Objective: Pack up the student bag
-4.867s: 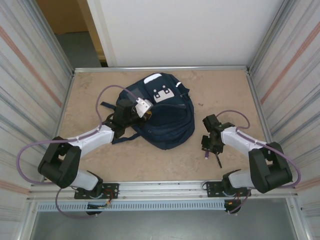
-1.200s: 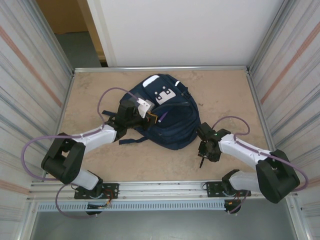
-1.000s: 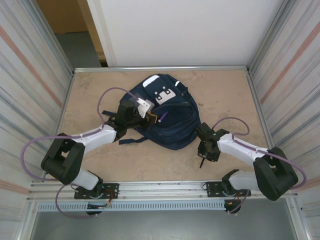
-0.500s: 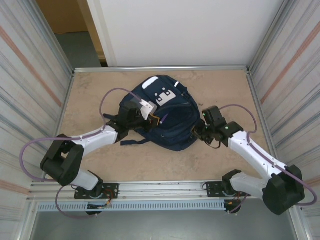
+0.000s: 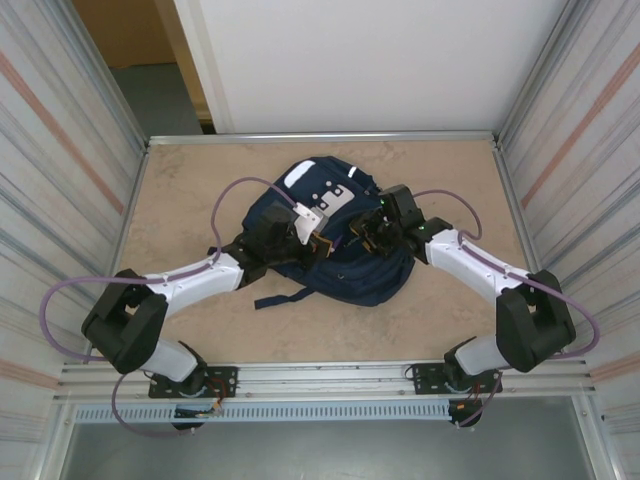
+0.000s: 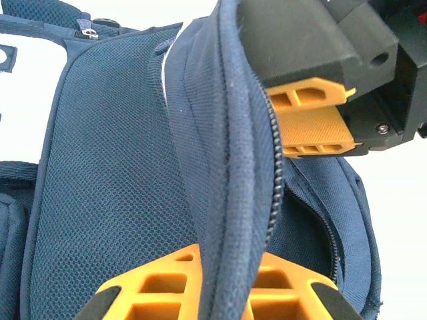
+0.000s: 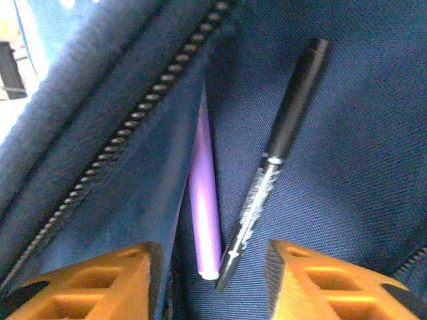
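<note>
The student bag (image 5: 350, 272), navy with white patches, lies in the middle of the table. My left gripper (image 5: 316, 222) is shut on the bag's zipper edge (image 6: 223, 200), and that flap stands up between its orange fingers (image 6: 160, 287). My right gripper (image 5: 364, 232) hovers open over the opening beside it. Between its spread fingers (image 7: 87, 283) a purple pen (image 7: 203, 207) and a black pen (image 7: 280, 147) lie loose on the bag's navy fabric (image 7: 347, 167), touched by neither finger. In the left wrist view the right gripper (image 6: 313, 117) sits just behind the lifted flap.
The tan tabletop (image 5: 200, 190) is fenced by ribbed metal walls (image 5: 60, 200) on both sides and a white panel at the back. A dark bag strap (image 5: 282, 297) trails toward the near edge. A metal rail (image 5: 320, 378) runs along the front.
My right arm swung from the table right of the bag up over its opening, and its jaws opened. The left gripper pulled the flap slightly right; the bag shifted with it.
</note>
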{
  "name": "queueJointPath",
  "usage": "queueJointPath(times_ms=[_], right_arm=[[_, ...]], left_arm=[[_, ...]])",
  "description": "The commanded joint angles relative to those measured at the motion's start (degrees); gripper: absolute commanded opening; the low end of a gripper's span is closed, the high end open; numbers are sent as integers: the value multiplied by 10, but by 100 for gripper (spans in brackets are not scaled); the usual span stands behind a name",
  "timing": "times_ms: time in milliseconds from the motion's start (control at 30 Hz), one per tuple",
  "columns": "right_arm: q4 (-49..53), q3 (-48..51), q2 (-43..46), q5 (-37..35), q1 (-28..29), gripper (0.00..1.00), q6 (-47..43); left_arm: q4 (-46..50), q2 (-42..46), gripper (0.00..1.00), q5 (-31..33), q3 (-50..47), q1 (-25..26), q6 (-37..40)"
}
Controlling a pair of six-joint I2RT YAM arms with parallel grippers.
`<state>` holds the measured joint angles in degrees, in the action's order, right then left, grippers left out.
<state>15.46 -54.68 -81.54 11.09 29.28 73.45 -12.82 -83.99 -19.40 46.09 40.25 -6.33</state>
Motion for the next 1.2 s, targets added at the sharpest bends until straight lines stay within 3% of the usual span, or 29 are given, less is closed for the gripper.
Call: queueJointPath(times_ms=[0,300,367,467,567,633,700,800,867,933,1033,1167], right_arm=[[35,-25,40,-31,-2,48,-40],[114,36,121,-74,-16,53,-197],[110,66,134,-44,-48,53,-215],[85,98,151,61,-106,53,-283],[99,84,166,120,-122,56,-372],[136,62,170,97,-117,56,-416],[160,49,172,69,-120,57,-446],[163,48,170,58,-134,57,-456],[161,47,166,63,-146,57,-456],[160,48,165,72,-154,57,-459],[158,54,163,84,-161,57,-464],[141,73,166,119,-165,57,-466]], left_arm=[[-30,17,12,-9,16,4,-11],[-9,3,18,-18,18,5,24],[-6,10,27,-22,12,7,31],[15,37,39,-21,2,8,45],[77,71,42,-8,-4,9,78],[120,94,44,13,-10,12,121],[207,113,47,11,8,20,248],[348,101,50,89,64,34,405],[417,65,53,164,98,33,479],[465,30,53,199,123,30,542],[461,-12,53,203,123,21,643],[422,-46,54,192,152,7,655]])
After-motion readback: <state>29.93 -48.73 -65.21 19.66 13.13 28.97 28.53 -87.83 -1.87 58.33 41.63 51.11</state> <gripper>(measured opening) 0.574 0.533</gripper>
